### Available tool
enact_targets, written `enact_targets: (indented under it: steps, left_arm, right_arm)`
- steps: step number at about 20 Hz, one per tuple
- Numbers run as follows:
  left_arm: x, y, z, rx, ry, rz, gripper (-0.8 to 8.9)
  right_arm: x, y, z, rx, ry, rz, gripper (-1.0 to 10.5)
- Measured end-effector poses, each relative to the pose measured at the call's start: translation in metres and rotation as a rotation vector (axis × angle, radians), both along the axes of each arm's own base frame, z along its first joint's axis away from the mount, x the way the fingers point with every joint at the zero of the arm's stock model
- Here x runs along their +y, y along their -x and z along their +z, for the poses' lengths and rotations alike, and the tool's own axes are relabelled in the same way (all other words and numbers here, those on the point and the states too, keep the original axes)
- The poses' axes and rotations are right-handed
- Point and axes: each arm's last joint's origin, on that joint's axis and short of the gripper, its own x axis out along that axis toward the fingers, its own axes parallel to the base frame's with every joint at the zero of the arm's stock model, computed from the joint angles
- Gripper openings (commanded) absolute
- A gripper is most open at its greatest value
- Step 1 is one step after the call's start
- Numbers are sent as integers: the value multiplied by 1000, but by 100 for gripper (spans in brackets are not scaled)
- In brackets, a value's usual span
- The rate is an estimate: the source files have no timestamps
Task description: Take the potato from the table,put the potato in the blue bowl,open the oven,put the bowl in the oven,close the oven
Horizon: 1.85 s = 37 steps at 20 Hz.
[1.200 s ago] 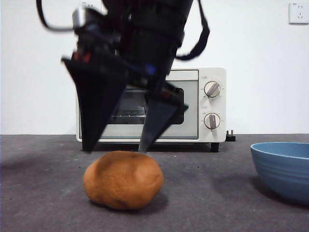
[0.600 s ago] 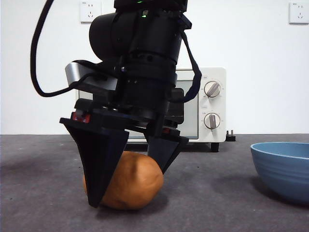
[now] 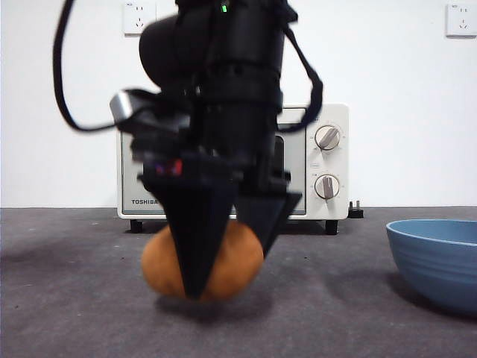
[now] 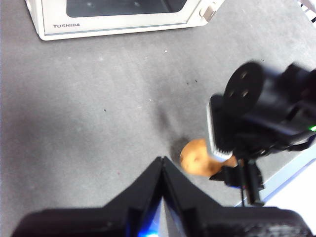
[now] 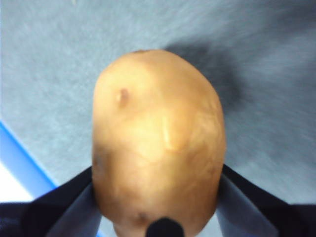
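The orange-brown potato (image 3: 244, 257) hangs just above the dark grey table (image 3: 74, 283), with my right gripper (image 3: 229, 272) shut on it from above. The right wrist view shows the potato (image 5: 158, 143) large, a black jaw pressed to each side of it. In the left wrist view the potato (image 4: 196, 157) shows under the right arm (image 4: 261, 113). My left gripper (image 4: 162, 163) is shut on nothing and held high above the table. The blue bowl (image 3: 436, 257) stands on the table at the right. The cream oven (image 3: 313, 160) stands at the back with its door closed.
A blue stripe (image 4: 291, 173) marks the table's edge near the right arm. A black plug (image 3: 356, 209) lies beside the oven's right foot. Wall sockets (image 3: 460, 19) sit high on the white wall.
The right gripper came down over the potato, shut on it, and has lifted it slightly off the table and a little to the right.
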Motion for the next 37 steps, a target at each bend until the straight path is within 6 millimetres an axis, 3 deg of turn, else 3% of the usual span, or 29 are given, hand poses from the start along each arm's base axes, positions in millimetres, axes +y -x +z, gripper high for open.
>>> enact_targets:
  steps: [4,8,12,17,20,24,31,37]
  left_arm:
    - [0,0,0,2,0,0,-5]
    - [0,0,0,3,0,0,-5]
    - [0,0,0,3,0,0,-5]
    - [0,0,0,3,0,0,-5]
    - [0,0,0,3,0,0,-5]
    - [0,0,0,3,1,0,-5]
    - [0,2,-1,24,0,1,-5]
    - [0,2,-2,27,0,1,-5]
  right_arm:
    - [0,-1,51,-32,6,-27,-8]
    - [-13,2,100,-120,1,-90,-7]
    - [-45,5,133,-151,-33,-181,-6]
    - [-109,12,164,-234,-107,-343,-3]
    - [-141,23,157,-246,-114,-423,-3]
    - [-171,35,127,-238,-107,-536,-2]
    - [-179,37,65,-188,-139,-649,-2]
    - [-193,30,41,-175,-133,-780,-2]
